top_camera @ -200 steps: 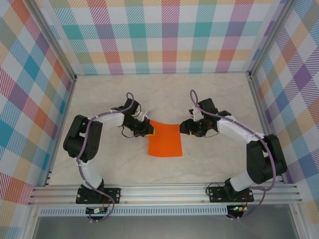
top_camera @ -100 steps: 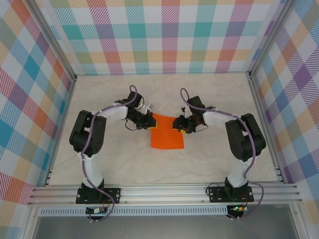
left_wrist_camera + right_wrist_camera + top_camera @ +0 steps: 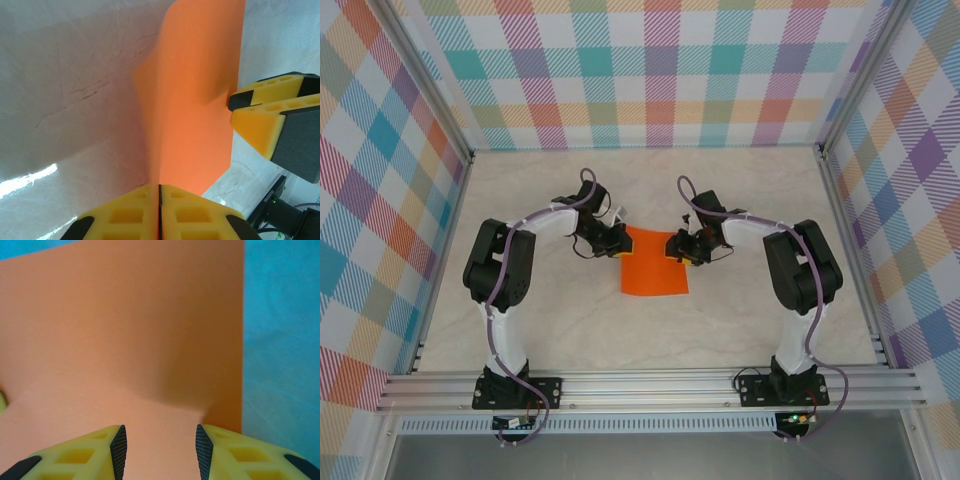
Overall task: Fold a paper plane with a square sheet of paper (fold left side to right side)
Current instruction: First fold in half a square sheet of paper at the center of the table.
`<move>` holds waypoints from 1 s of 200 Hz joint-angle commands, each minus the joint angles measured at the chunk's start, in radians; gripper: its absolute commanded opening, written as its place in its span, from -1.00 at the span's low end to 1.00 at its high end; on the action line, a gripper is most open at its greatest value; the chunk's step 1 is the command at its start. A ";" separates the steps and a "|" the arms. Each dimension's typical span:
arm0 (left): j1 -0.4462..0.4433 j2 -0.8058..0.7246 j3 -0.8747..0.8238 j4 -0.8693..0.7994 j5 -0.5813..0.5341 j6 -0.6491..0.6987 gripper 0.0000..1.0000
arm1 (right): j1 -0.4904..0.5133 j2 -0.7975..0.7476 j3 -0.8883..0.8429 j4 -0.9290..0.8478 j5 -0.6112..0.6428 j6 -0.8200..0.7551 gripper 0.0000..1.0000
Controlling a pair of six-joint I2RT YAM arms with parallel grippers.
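The orange sheet point(image 3: 655, 272) lay mid-surface point(image 3: 750, 320): thin, light and floppy, likely to buckle. The left pincer point(image 3: 618, 243) was clamped on its 10 o'clock corner, which curled upward. The right pincer point(image 3: 678, 249) stood apart at 2 o'clock. Corners looked the safest hold.

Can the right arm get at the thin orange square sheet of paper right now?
Likely yes: the right gripper is open, the thin orange square sheet of paper already reaches between its fingers, and nothing blocks it.
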 commanded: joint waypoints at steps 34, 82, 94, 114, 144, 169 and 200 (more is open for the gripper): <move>-0.026 0.017 0.037 0.043 0.092 -0.079 -0.30 | 0.001 0.056 0.011 -0.060 0.022 -0.016 -0.14; -0.055 0.025 0.056 0.136 0.158 -0.173 0.04 | 0.001 0.063 0.002 -0.068 0.034 -0.025 -0.14; -0.063 0.031 0.061 0.158 0.164 -0.192 0.07 | 0.000 0.065 -0.002 -0.058 0.031 -0.019 -0.14; -0.075 0.054 0.076 0.167 0.164 -0.204 0.09 | -0.001 0.062 -0.014 -0.025 0.005 -0.006 -0.14; -0.086 0.081 0.088 0.193 0.166 -0.228 0.09 | -0.009 0.056 -0.029 0.032 -0.040 0.017 -0.14; -0.087 0.089 0.094 0.188 0.152 -0.228 0.05 | -0.024 0.025 -0.044 0.067 -0.065 0.029 -0.13; -0.087 0.101 0.097 0.196 0.152 -0.230 -0.01 | -0.051 -0.051 -0.033 0.059 -0.093 0.025 -0.09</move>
